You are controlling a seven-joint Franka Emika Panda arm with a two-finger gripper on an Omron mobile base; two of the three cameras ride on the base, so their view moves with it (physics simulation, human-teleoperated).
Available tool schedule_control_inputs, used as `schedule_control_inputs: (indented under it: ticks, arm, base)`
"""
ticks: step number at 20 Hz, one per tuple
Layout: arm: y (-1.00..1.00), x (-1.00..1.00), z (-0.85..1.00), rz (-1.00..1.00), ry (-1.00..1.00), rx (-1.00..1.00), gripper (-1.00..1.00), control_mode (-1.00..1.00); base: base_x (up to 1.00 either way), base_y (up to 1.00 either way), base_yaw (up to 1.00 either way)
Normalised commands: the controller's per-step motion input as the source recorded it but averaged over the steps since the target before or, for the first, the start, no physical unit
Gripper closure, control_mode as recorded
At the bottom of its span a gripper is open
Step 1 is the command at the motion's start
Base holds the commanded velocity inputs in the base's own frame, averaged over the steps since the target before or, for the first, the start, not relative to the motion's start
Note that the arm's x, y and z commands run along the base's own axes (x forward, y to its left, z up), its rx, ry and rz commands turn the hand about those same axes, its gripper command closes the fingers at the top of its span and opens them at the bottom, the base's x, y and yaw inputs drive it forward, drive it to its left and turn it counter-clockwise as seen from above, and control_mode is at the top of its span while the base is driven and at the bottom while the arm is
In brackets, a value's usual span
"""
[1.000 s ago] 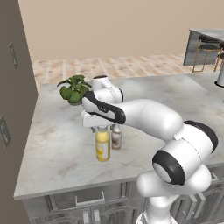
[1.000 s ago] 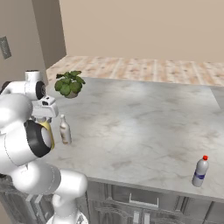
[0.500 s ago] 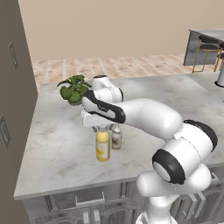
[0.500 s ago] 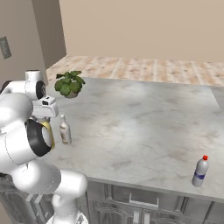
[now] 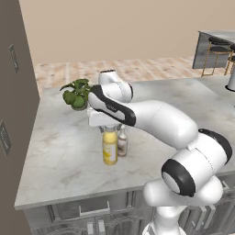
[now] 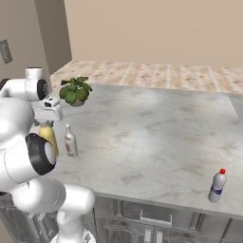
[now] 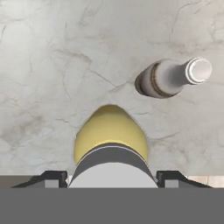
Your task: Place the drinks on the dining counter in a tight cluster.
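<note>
End effector (image 5: 110, 127) around yellow bottle (image 5: 109, 147)

1. A grey marbled counter (image 6: 156, 133) carries four things.
2. A potted plant (image 5: 77, 93) stands near its far left corner.
3. A yellow bottle (image 5: 109, 147) and a brown-and-white bottle (image 5: 122, 141) stand upright just beside each other.
4. A silver-grey, red-capped bottle (image 6: 217, 186) stands well apart, near the front right edge.
</note>
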Motion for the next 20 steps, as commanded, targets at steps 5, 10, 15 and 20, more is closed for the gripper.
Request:
schedule_control_inputs:
  ticks: [5,10,15,20]
  arm:
    - [-0.38,-0.4,0.64,0.0,0.0,0.0,1.0,-1.0]
    - [-0.57,-0.51,0.49,0.0,0.02,0.0,1.0,-1.0]
    - [-0.95,-0.46,0.26,0.0,0.0,-0.01,1.0,-1.0]
    - [-1.0,-0.02,0.01,0.0,0.0,-0.04,1.0,-1.0]
  base:
    - [0.0,0.0,0.0]
    - [0.0,0.0,0.0]
    - [0.0,0.0,0.0]
    - [0.0,0.0,0.0]
